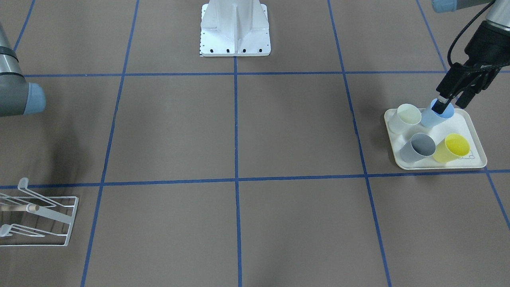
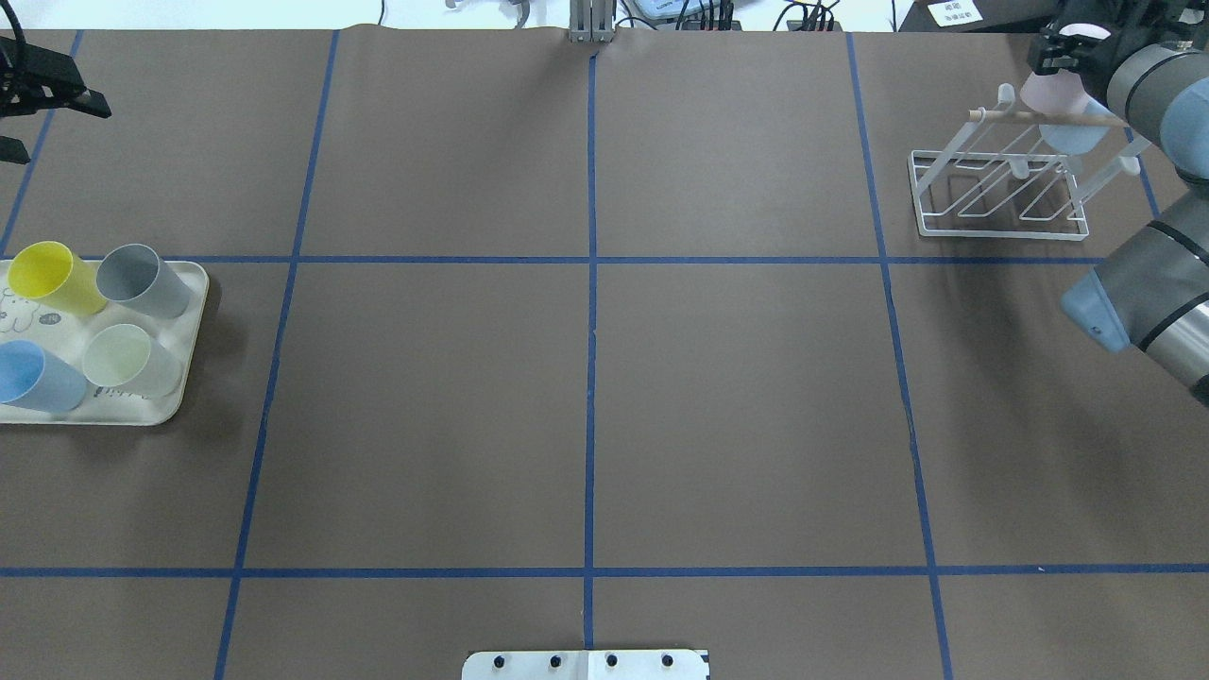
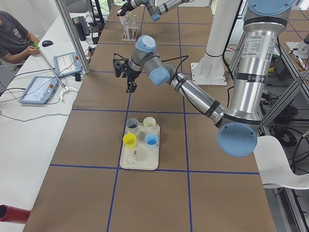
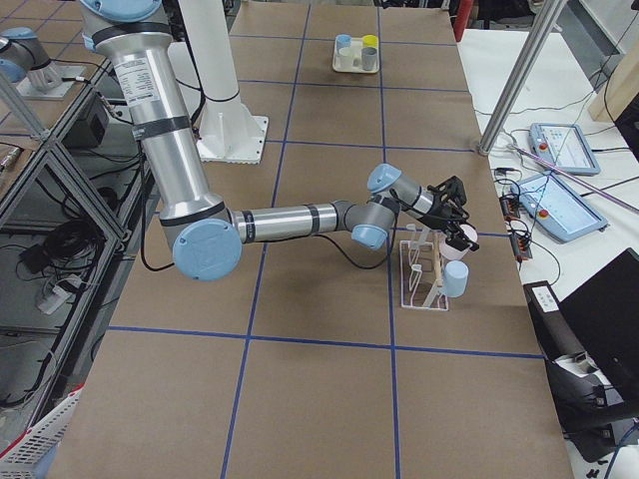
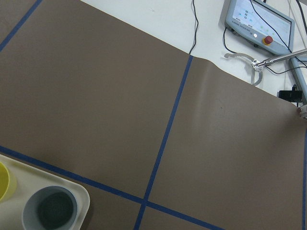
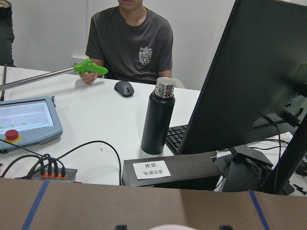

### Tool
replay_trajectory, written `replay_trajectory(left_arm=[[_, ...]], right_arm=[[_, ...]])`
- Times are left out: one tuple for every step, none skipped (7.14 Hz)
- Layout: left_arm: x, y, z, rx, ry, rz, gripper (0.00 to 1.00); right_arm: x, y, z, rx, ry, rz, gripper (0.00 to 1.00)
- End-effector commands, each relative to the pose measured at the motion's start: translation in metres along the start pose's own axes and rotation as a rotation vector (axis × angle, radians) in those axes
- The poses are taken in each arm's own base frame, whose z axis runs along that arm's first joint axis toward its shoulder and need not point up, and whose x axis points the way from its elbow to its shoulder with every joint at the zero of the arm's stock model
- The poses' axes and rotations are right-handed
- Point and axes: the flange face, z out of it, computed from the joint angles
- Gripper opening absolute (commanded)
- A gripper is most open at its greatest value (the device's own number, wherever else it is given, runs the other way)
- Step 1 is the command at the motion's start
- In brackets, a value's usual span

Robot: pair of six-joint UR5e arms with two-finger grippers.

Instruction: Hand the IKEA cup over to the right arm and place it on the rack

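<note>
The right gripper [image 2: 1064, 59] has its fingers closed on the pink cup [image 2: 1046, 94], as far as the overhead and right-side views show. Its own wrist camera catches only a sliver of pale rim between two dark fingertips. The cup sits tilted just under the gripper, right against the wooden dowel [image 2: 1048, 118], probably so that its mouth can slip over a prong of the white wire rack [image 2: 1001, 229] below. A light blue cup [image 2: 1074, 135] hangs on the rack just beside the held one, so a free prong looks like the target.

Far across the table, the left gripper [image 1: 452, 103] hangs with fingers apart and empty. It is high above and beyond the cream tray [image 1: 438, 165], where a yellow cup [image 1: 452, 147], a grey cup [image 1: 417, 147], a pale cup [image 1: 404, 118] and a sky-blue cup [image 1: 429, 118] stand, so it is likely parked there for the next pick.

Brown paper [image 2: 586, 397] with a blue tape grid covers the table. Beyond the right gripper, off the table's edge, an operator [image 6: 129, 43] sits holding a green-handled reacher [image 6: 88, 68], near a black bottle [image 6: 157, 117], a monitor [image 6: 259, 72] and a teach pendant [image 6: 26, 120]
</note>
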Motion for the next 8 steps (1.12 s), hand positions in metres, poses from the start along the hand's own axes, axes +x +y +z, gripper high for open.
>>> replay_trajectory(left_arm=[[0.0019,0.001,-0.0024,0.002,0.005,-0.003,1.0],[0.0035,0.0014,-0.0039,0.003,0.009,-0.002,1.0],[0.0047,0.0028,-0.0068,0.004,0.014,0.001,1.0],[0.0055,0.0027,-0.0071,0.005,0.015,0.0,1.0],[0.0055,0.0027,-0.0071,0.005,0.015,0.0,1.0],[0.0047,0.0028,-0.0069,0.004,0.014,-0.001,1.0],[0.0046,0.0031,-0.0058,0.003,0.013,-0.001,1.0],[0.0056,0.0036,-0.0055,0.002,0.014,-0.007,1.0]], right_arm=[[0.005,0.0055,-0.0002,-0.007,0.007,-0.001,0.0],[0.0054,0.0078,0.0012,-0.011,0.009,-0.003,0.0],[0.0059,0.0086,0.0025,-0.013,0.011,-0.007,0.0],[0.0055,0.0097,0.003,-0.015,0.011,-0.008,0.0],[0.0031,0.0077,0.0031,-0.014,0.008,-0.007,0.47],[0.0047,0.009,0.003,-0.014,0.01,-0.018,0.99],[0.0043,0.0084,0.0025,-0.013,0.009,-0.02,1.0],[0.005,0.0078,0.0025,-0.012,0.01,-0.023,1.0]])
